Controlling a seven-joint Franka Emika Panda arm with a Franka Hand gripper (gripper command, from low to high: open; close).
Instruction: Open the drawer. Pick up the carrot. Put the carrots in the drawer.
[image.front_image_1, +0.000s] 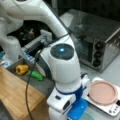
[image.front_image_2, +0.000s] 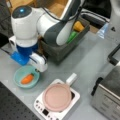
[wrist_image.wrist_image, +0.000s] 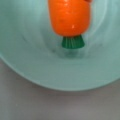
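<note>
The dark-grey drawer (image.front_image_2: 62, 53) stands pulled open in both front views, its floor (image.front_image_1: 41, 85) showing beside the bamboo top. The small orange carrot (image.front_image_2: 27, 78) lies in a teal bowl (image.front_image_2: 17, 75) on the grey counter. My gripper (image.front_image_2: 38, 65) hangs just above the bowl's rim, close to the carrot's green end. In the wrist view the carrot (wrist_image.wrist_image: 70, 17) fills the top centre, its green stub (wrist_image.wrist_image: 72, 42) pointing down, inside the bowl (wrist_image.wrist_image: 37, 62). No fingertips show there, and nothing is seen touching the carrot.
A yellow-orange pepper (image.front_image_2: 78, 25) and a green vegetable (image.front_image_2: 71, 36) lie in the drawer, also seen as pepper (image.front_image_1: 22, 69) and vegetable (image.front_image_1: 36, 74). A pink pan (image.front_image_2: 57, 97) sits on a white appliance (image.front_image_2: 40, 106). The steel toaster oven (image.front_image_1: 100, 47) stands at the right.
</note>
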